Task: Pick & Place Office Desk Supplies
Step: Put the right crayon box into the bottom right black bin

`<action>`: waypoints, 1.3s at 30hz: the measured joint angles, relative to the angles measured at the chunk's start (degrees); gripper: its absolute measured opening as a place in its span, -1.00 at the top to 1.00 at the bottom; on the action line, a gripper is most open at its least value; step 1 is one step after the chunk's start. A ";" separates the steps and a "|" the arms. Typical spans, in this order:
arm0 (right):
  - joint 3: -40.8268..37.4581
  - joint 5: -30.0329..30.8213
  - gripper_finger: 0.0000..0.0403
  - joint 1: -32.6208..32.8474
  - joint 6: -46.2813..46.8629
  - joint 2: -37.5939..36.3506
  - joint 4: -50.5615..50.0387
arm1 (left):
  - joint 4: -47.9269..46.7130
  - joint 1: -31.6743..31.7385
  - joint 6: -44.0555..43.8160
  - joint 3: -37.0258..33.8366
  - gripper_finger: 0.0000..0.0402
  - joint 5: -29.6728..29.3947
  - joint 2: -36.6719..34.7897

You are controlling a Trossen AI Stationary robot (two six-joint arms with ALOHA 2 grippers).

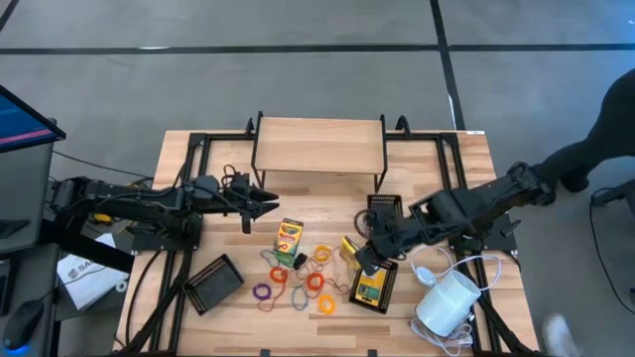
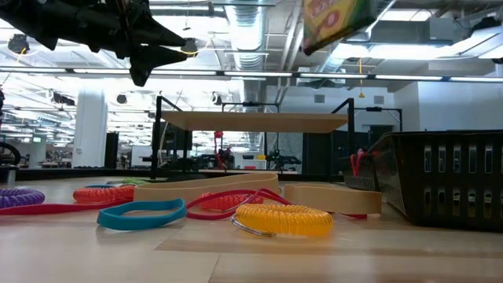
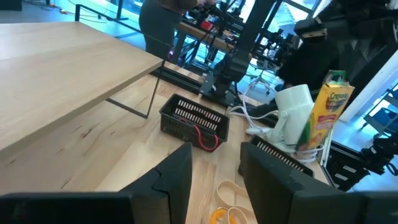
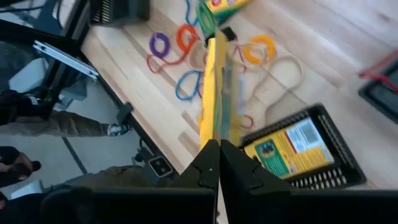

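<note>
Right wrist view: a crayon box (image 4: 219, 93) is pinched edge-on between the shut fingers of the right claw (image 4: 214, 152), held above the counter (image 4: 323, 37) and clear of it. Directly under and just beside it sits a black mesh tray (image 4: 339, 158) that already holds another crayon box (image 4: 289, 146) lying flat. A third crayon box (image 1: 289, 241) rests on the wood near the middle of the counter, with coloured elastic loops (image 1: 298, 283) scattered around and beside it. The step in hand looks like the carry, with the box lifted and brought to the tray. The next move probably calls for lowering it over the tray's free space, tilting it flat so it does not snag the rim or land on the box inside, then letting go. The left claw (image 1: 266, 204) hovers partly open and empty near the wooden shelf (image 1: 317, 145), well apart from this work.
</note>
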 joint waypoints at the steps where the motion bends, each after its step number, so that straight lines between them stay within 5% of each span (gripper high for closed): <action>1: 0.00 0.42 1.00 0.84 1.00 0.00 -0.58 | -0.01 0.00 -0.02 0.00 0.35 -0.03 0.00; 22: -0.02 9.78 1.00 15.25 11.70 0.15 -4.18 | -2.64 -0.09 -4.27 -0.04 0.35 0.17 4.85; 39: -0.23 6.59 1.00 16.72 10.32 0.74 -8.52 | -0.72 -0.17 -5.76 -0.04 0.35 0.15 4.87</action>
